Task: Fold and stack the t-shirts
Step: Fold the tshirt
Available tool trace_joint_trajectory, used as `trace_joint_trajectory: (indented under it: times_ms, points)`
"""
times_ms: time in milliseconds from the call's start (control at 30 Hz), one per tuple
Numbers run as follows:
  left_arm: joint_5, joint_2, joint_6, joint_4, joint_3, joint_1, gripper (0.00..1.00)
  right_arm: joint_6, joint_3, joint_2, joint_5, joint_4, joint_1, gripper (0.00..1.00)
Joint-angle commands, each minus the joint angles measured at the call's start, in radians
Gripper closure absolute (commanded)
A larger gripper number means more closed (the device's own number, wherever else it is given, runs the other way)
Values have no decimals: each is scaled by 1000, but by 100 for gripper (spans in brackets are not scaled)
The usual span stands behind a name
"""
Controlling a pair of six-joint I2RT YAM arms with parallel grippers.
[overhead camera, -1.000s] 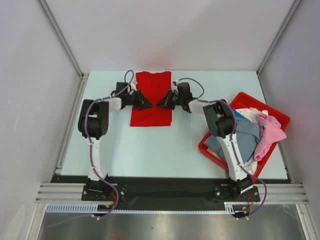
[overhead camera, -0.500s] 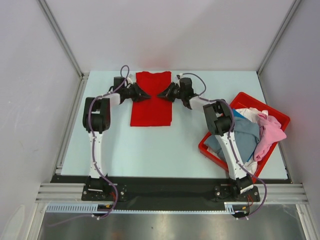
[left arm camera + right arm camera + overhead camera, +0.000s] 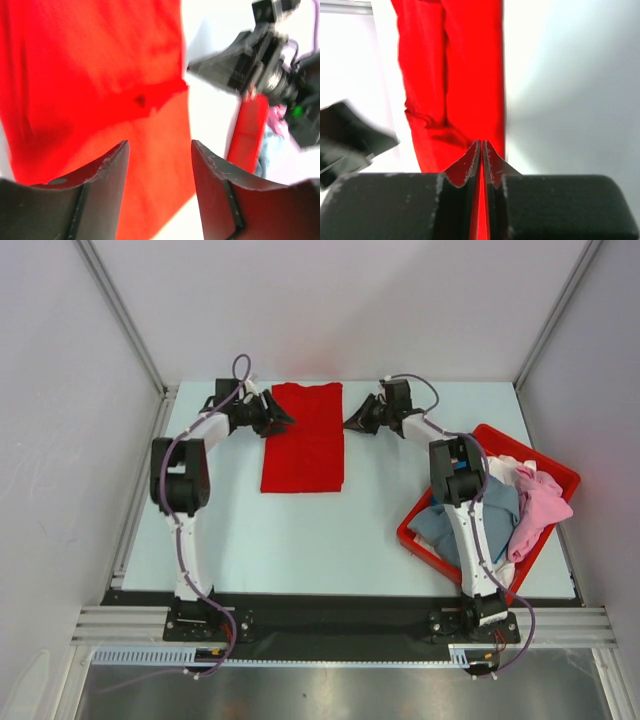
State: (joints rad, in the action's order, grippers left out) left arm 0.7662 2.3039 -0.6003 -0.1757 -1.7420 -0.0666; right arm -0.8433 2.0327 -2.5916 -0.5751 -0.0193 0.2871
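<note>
The bright red cloth t-shirt (image 3: 302,450) lies folded lengthwise at the table's far middle, with the released left gripper (image 3: 288,420) over its left edge and the clenched, seemingly empty right gripper (image 3: 348,426) beside its right edge, likely poised for the next fold.

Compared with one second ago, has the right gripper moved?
Yes. The right gripper went to the right and farther back, from over the red t-shirt to just outside its right edge.
</note>
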Motion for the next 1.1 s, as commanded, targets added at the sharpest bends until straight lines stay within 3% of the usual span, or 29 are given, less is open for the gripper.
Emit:
trace_joint_trajectory:
  times_ms: [0,133,167,267,433,567,967,1067]
  points:
    - [-27,-253,91,-50,129,10,44,202,9,209,-14,-245,-17,90]
    - [7,-377,8,96,416,7,60,253,-153,345,-69,-269,21,90]
    - [25,-389,-13,128,497,7,66,234,-204,363,-84,-249,33,91]
    - [36,-396,-33,200,619,4,73,159,-366,392,-172,-90,95,96]
    - [16,-354,11,151,654,5,77,64,-434,325,-221,74,201,99]
    - [-10,-337,48,127,665,8,79,61,-440,274,-252,81,224,100]
    - [-48,-311,76,101,749,54,82,185,-647,340,-286,21,92,100]
    - [-10,-333,82,94,746,57,79,277,-652,361,-270,-110,61,100]
